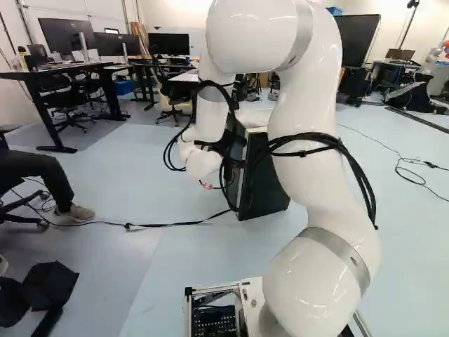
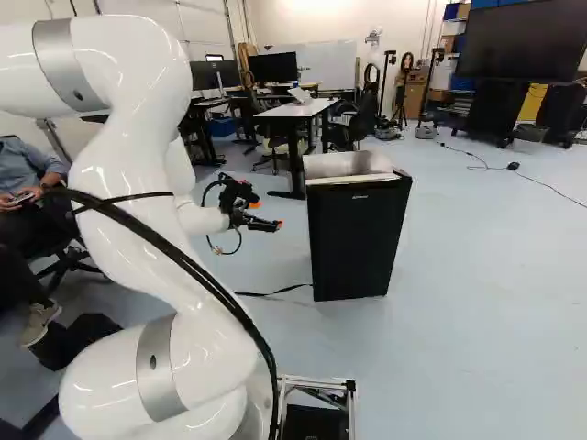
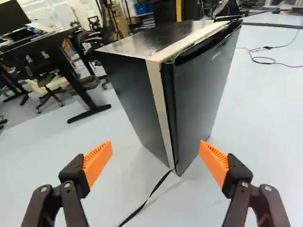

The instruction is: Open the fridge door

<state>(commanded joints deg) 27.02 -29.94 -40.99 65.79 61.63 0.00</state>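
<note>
Black fridge [image 2: 356, 240] — upright, door [image 3: 201, 90] shut.

Fridge [image 2: 353, 247]: on floor [image 2: 477, 284], mid-scene, beyond the arm [image 2: 119, 170]. Gripper [image 2: 273, 224]: left of fridge, apart from it. Cord [image 2: 289, 289]: on floor, running left from the fridge's foot. Bench [image 2: 300, 109]: far, behind fridge, to its left. Chair [image 2: 365, 115]: just right of that bench. Monitor [image 1: 63, 35]: on another bench [image 1: 77, 67], far left. Large screen [image 2: 523, 44]: far right.

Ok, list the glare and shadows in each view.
Left base view: bright glints on the white arm; right base view: glints on it too; wrist view: pale reflections on top of the fridge, faint shadow on the floor beside the cord.
</note>
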